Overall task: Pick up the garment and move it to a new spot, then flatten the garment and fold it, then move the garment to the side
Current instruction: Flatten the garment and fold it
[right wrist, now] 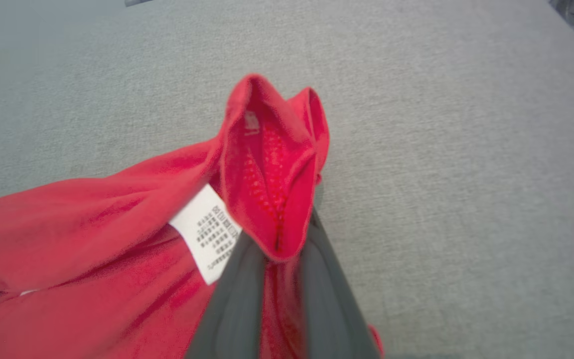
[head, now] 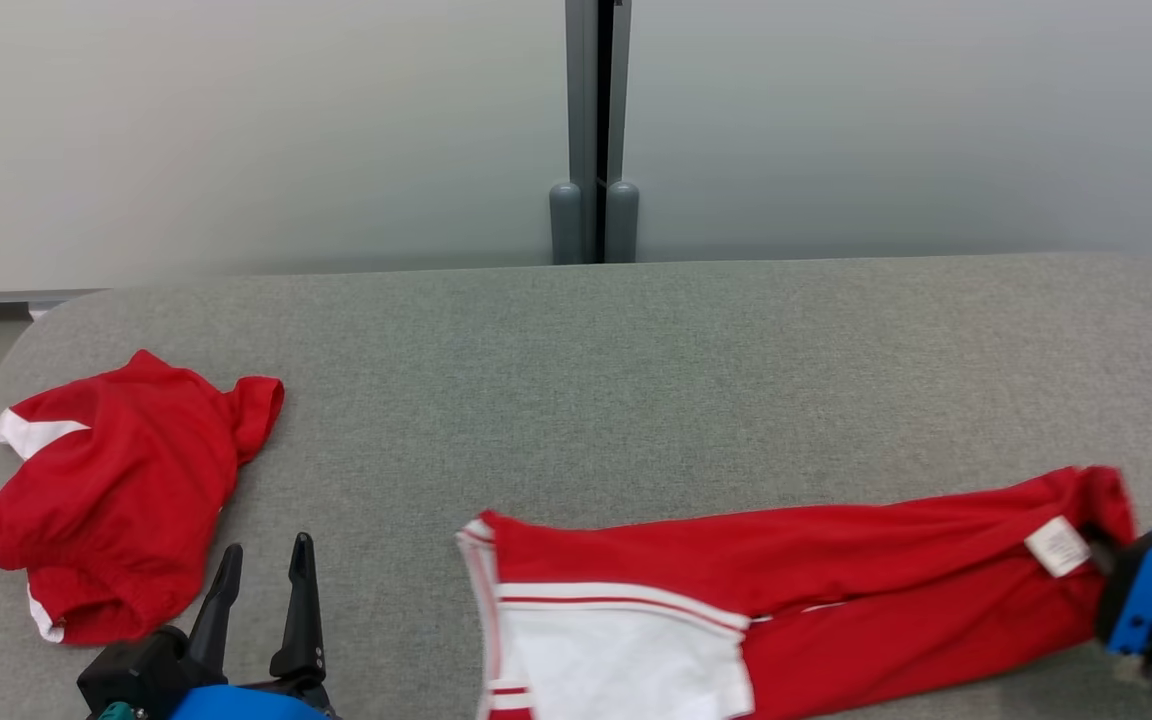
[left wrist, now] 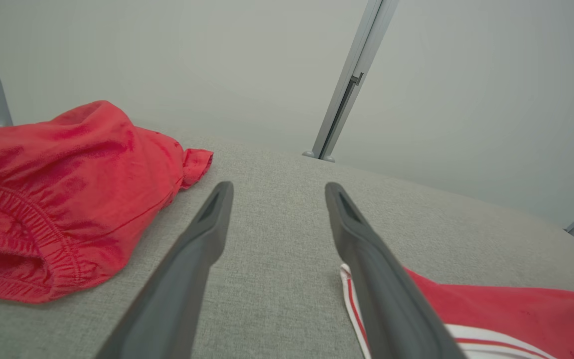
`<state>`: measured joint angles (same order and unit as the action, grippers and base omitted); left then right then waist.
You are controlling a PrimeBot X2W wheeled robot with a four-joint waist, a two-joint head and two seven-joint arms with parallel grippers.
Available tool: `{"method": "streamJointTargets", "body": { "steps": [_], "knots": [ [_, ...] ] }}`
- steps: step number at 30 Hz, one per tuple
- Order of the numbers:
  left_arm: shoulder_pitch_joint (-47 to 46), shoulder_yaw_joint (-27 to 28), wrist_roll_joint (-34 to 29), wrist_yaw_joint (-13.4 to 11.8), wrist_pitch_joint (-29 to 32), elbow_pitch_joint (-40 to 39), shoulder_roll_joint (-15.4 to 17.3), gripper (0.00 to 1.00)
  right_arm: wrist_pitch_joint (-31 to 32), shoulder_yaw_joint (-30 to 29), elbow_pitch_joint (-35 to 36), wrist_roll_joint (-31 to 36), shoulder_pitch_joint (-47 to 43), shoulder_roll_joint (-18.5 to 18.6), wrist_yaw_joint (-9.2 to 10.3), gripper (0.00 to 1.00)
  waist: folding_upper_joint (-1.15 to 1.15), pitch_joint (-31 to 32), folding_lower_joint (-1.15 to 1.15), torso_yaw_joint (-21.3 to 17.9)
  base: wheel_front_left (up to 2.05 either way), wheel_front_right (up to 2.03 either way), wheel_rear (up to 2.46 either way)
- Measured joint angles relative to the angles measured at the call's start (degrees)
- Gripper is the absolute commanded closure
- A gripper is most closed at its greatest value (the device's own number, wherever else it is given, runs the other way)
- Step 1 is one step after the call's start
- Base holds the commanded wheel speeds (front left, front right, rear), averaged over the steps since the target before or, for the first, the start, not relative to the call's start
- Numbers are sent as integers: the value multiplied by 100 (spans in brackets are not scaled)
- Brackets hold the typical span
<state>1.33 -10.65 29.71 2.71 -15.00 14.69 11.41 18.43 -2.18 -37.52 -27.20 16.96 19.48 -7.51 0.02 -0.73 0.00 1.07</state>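
Grey surface (head: 636,380), garment (head: 836,580) lying left-right, right jaws pinching its end, left jaws apart

Grey fabric-covered table (head: 636,330), pale frosted wall panels (head: 236,130) behind, a grey upright post (head: 596,120) between them.

Red garment (head: 836,590) with a white panel and white stripes, lying stretched out long. Its bunched end, beside a white label (head: 1058,546), is pinched between the right gripper (right wrist: 279,234) jaws. Its striped end lies just right of the spread left gripper (head: 268,546) jaws.
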Motion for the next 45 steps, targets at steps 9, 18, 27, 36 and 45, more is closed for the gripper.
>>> {"method": "streamJointTargets", "body": {
  "steps": [9, 18, 27, 36, 45],
  "knots": [
    [49, 33, -47, 44, 0, 123, -49, 0, 879, -331, 1849, -603, -389, -597, 2, 100, 0, 131, 0, -46, 0, 0, 0],
    [-17, -81, -108, 69, 7, 214, -36, 0, 1447, 458, 3110, -2195, -957, -1534, 3, 100, -1, 195, 0, 121, 0, 0, 0],
    [-116, -143, -107, 86, 76, 297, 2, 0, 216, 1649, 1867, -3361, -786, -1655, 3, 100, -1, 176, 0, 630, 0, 0, 0],
    [-160, -199, -92, 87, 105, 374, 23, 0, -983, 2865, 441, -4400, -35, -1662, 4, 0, -1, 108, 0, 925, 0, 0, 0],
    [-164, -182, -47, 37, 99, 380, 44, 0, -1408, 3449, 776, -5465, 283, -1668, 4, 0, -2, 72, 0, 718, 0, 0, 0]
  ]
}}
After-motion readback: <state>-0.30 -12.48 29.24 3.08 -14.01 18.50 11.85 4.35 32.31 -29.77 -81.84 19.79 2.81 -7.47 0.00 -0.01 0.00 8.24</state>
